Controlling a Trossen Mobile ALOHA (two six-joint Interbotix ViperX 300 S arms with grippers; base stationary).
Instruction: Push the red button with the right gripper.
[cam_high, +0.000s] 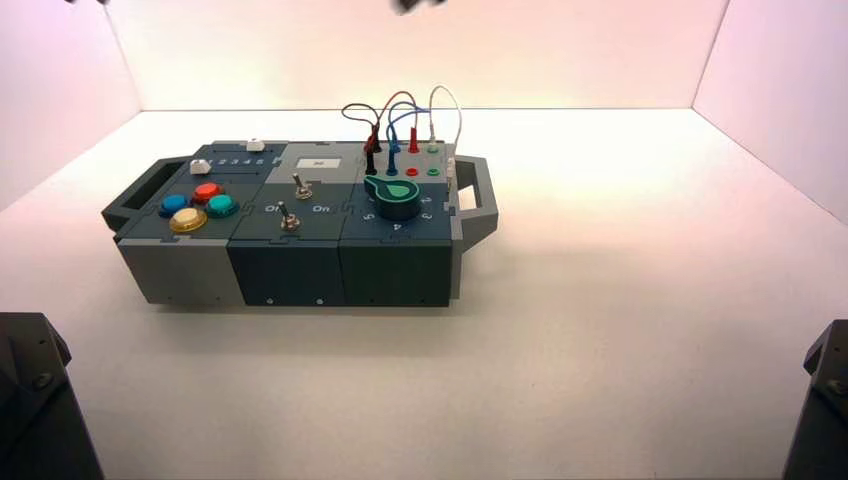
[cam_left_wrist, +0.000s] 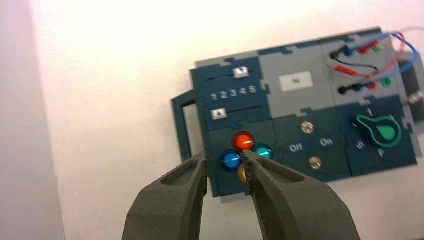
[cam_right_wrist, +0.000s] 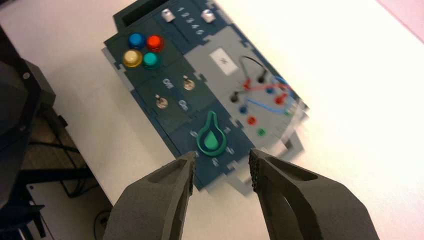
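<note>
The red button (cam_high: 207, 191) sits at the far side of a cluster of four round buttons on the left end of the box (cam_high: 300, 270), with blue, yellow and teal beside it. It also shows in the left wrist view (cam_left_wrist: 243, 141) and the right wrist view (cam_right_wrist: 154, 42). My right gripper (cam_right_wrist: 222, 165) is open and empty, held high above the table, off the knob end of the box and far from the red button. My left gripper (cam_left_wrist: 225, 164) is open and empty, also held high, off the button end. Both grippers' fingertips show at the top edge of the high view.
The box also bears two sliders, two toggle switches (cam_high: 300, 187), a green knob (cam_high: 393, 195) and red, blue, black and white wires (cam_high: 400, 125) in sockets. Dark arm bases stand at the near corners (cam_high: 35, 400) (cam_high: 825, 400). White walls enclose the table.
</note>
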